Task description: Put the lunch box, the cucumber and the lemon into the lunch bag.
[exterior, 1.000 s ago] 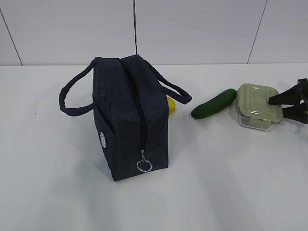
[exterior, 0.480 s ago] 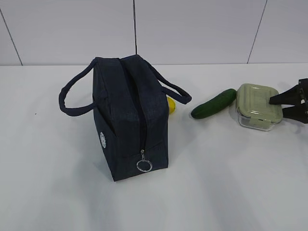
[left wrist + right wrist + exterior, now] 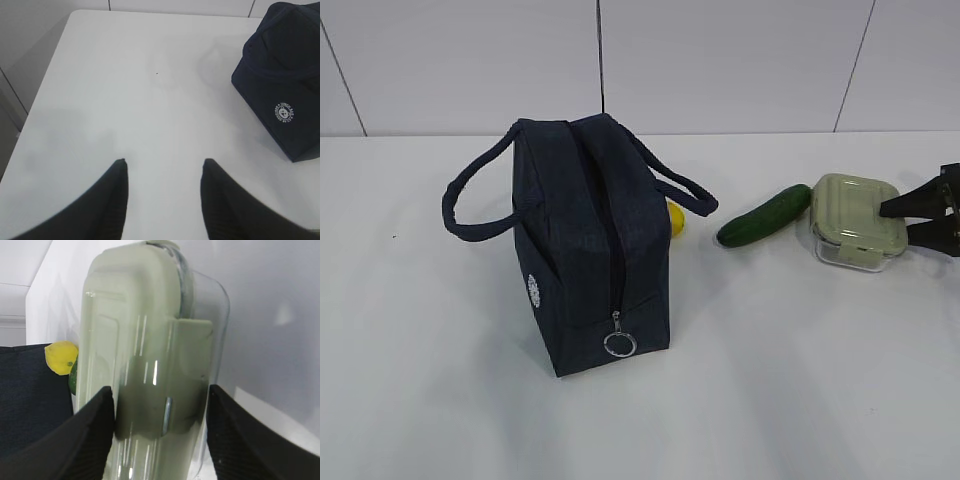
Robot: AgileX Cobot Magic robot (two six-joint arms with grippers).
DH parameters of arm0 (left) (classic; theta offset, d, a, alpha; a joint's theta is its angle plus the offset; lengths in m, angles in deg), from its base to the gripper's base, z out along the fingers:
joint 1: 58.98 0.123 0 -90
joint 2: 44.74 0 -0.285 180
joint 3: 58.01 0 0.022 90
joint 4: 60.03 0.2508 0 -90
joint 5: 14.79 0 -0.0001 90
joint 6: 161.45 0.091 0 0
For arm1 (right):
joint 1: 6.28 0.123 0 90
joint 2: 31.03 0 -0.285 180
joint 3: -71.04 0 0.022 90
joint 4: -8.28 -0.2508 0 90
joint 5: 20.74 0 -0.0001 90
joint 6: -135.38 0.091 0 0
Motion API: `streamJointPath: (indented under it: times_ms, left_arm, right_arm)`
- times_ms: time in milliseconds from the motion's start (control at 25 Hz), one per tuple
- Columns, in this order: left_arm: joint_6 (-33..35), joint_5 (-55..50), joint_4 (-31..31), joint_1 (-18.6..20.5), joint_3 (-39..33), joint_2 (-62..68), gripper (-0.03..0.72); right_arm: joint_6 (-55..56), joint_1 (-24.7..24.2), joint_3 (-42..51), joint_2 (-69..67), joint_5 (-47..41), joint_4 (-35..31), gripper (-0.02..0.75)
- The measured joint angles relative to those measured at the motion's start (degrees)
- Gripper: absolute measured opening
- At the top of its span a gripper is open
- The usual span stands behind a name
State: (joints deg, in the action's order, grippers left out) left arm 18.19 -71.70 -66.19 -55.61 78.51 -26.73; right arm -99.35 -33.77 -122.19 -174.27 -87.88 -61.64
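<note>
Right wrist view, spread fingers (image 3: 90, 435) flanking lunch box (image 3: 145, 360), grip unclear, left fingers (image 3: 117, 192) apart, empty, lunch bag (image 3: 285, 75) nearby

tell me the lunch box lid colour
Pale sage green lid; clearest in the exterior view.

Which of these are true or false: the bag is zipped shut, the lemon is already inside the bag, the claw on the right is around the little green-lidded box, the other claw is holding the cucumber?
1. The lunch bag is zipped shut. False: the zipper runs open to the ring pull.
2. The lemon is inside the bag. False: it lies on the table behind the bag, partly hidden.
3. The right gripper has its fingers on either side of the lunch box. True.
4. The left gripper holds the cucumber. False: it is open and empty over bare table; the cucumber lies beside the lunch box.
</note>
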Motion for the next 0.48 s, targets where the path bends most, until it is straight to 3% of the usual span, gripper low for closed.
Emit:
streamJointPath:
  times_ms: [480]
  left_arm:
    - [0.0, 0.0, 0.1, 0.0, 0.0, 0.0, 0.343]
  right_arm:
    - [0.1, 0.0, -0.1, 0.0, -0.1, 0.0, 0.384]
